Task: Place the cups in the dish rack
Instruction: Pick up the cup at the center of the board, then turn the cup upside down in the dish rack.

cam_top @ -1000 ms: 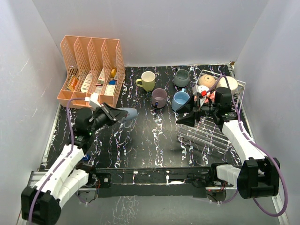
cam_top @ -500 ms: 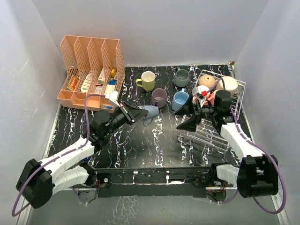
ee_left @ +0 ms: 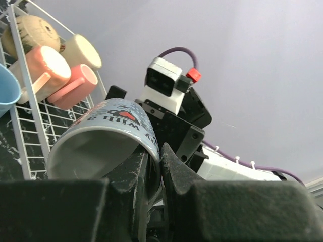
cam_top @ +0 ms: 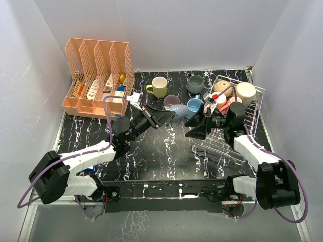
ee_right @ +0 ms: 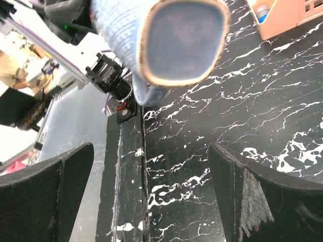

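My left gripper (cam_top: pixel 168 115) is shut on the rim of a blue-grey printed mug (cam_top: pixel 177 113) and holds it in the air over the middle of the table; in the left wrist view the fingers (ee_left: pixel 176 166) pinch its wall (ee_left: pixel 108 128). My right gripper (cam_top: pixel 196 126) is open and empty, facing the mug's base (ee_right: pixel 181 40) a short way off. The wire dish rack (cam_top: pixel 242 138) at the right holds tan (cam_top: pixel 221 86), cream (cam_top: pixel 246 91) and two pink cups (cam_top: pixel 233 105). Yellow-green (cam_top: pixel 159 86), grey (cam_top: pixel 196 83), mauve (cam_top: pixel 170 99) and light blue (cam_top: pixel 194 106) cups stand on the table.
The peach slotted organizer (cam_top: pixel 98 75) with small items stands at the back left. White walls close in the table on three sides. The rack's near-left corner (cam_top: pixel 202 143) lies beside my right arm.
My left arm has swung right and forward with the blue-grey mug, from the left side to the middle. My right gripper has shifted slightly left toward it.
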`<state>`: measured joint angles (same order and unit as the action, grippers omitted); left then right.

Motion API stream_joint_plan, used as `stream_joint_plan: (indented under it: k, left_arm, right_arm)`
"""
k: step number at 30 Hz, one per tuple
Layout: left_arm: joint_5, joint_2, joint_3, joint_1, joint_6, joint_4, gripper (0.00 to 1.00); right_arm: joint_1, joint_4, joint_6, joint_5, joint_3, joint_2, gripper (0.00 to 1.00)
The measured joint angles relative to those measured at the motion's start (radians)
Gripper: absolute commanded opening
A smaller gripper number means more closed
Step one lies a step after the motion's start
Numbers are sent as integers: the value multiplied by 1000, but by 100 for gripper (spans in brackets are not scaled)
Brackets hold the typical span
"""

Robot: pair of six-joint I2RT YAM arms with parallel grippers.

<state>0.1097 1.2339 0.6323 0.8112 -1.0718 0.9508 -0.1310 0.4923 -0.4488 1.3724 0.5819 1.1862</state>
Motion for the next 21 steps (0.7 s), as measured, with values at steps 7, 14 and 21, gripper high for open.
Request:
stream_joint_plan:
  k: [7, 14, 21]
  left_arm:
    - [-43, 95, 34, 58, -22, 120, 0]
    - [-60, 168, 81, 101, -48, 205, 0]
    - [-69, 234, 104, 121, -86, 281, 0]
  right_arm:
    - [0, 221, -225, -90, -83, -29, 96]
    - [0, 392, -362, -125, -104, -57, 83]
    - [0, 535, -495, -135, -125, -68, 71]
